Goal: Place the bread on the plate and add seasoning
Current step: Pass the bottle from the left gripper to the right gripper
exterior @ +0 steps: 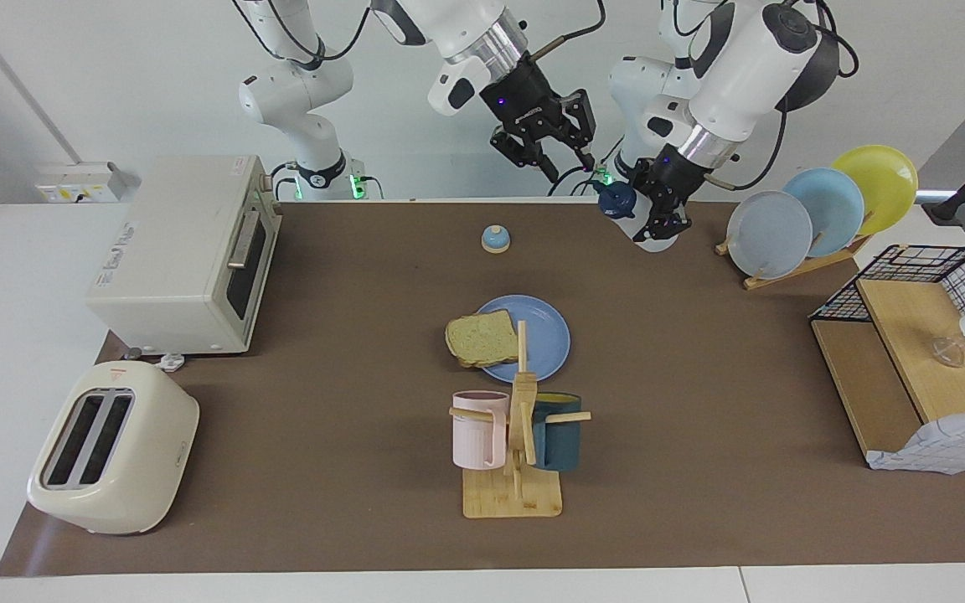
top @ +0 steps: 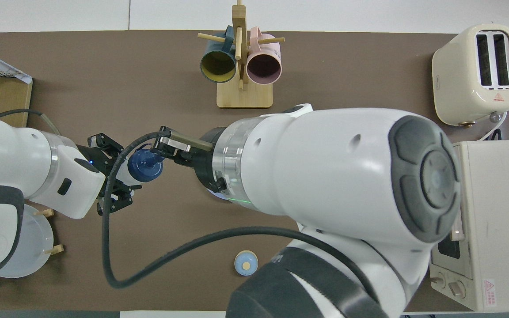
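My left end effector [exterior: 658,219] grips the light, slick seasoning [exterior: 635,219] mid-body, upper right of frame; right end effector [exterior: 564,157] half-open near its cap.

Seasoning [top: 145,164] in left end effector [top: 119,174].

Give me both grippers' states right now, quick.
Left gripper: shut on the seasoning bottle, held up in the air.
Right gripper: raised close beside the bottle's cap; holds nothing, half-open.
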{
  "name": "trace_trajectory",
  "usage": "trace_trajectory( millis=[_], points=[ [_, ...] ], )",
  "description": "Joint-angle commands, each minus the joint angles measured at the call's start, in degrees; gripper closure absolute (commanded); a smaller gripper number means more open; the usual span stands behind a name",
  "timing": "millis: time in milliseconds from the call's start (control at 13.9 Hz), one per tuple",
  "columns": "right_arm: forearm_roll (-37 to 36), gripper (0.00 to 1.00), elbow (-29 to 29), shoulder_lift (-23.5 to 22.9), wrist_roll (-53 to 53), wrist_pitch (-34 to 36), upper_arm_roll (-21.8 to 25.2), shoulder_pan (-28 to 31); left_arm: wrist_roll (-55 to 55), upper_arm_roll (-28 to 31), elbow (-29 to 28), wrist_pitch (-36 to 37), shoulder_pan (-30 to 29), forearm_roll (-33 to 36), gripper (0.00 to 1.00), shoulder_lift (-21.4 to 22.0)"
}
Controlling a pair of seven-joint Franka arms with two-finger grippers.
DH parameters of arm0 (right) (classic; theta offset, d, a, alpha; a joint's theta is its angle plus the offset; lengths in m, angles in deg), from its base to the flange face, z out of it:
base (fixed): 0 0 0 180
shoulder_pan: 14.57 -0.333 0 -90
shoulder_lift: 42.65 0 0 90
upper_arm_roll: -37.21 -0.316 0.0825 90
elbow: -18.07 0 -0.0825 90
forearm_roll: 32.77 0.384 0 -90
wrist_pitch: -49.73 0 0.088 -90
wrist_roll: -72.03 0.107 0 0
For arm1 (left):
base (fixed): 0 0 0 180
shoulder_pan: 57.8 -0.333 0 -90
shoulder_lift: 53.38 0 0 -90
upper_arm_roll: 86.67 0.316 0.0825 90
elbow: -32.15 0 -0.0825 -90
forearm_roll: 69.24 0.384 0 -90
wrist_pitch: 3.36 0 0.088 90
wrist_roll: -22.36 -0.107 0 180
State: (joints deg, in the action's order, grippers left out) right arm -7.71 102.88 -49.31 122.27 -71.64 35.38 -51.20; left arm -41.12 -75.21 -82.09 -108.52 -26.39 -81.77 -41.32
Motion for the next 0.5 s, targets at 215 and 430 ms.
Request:
trace_trajectory(
  millis=[215, 430],
  points=[
    [-5.03, 0.49, 1.5, -0.73, 0.47, -3.42, 0.08, -1.95, -1.91, 0.67, -1.59, 0.58, 0.75, -1.61, 1.0, 2.0],
    [-4.94, 0.49, 2.2, -1.43, 0.65, -5.63, 0.08, -2.92, -1.99, 0.67, -1.6, 0.49, 0.75, -2.32, 1.0, 2.0]
  ],
)
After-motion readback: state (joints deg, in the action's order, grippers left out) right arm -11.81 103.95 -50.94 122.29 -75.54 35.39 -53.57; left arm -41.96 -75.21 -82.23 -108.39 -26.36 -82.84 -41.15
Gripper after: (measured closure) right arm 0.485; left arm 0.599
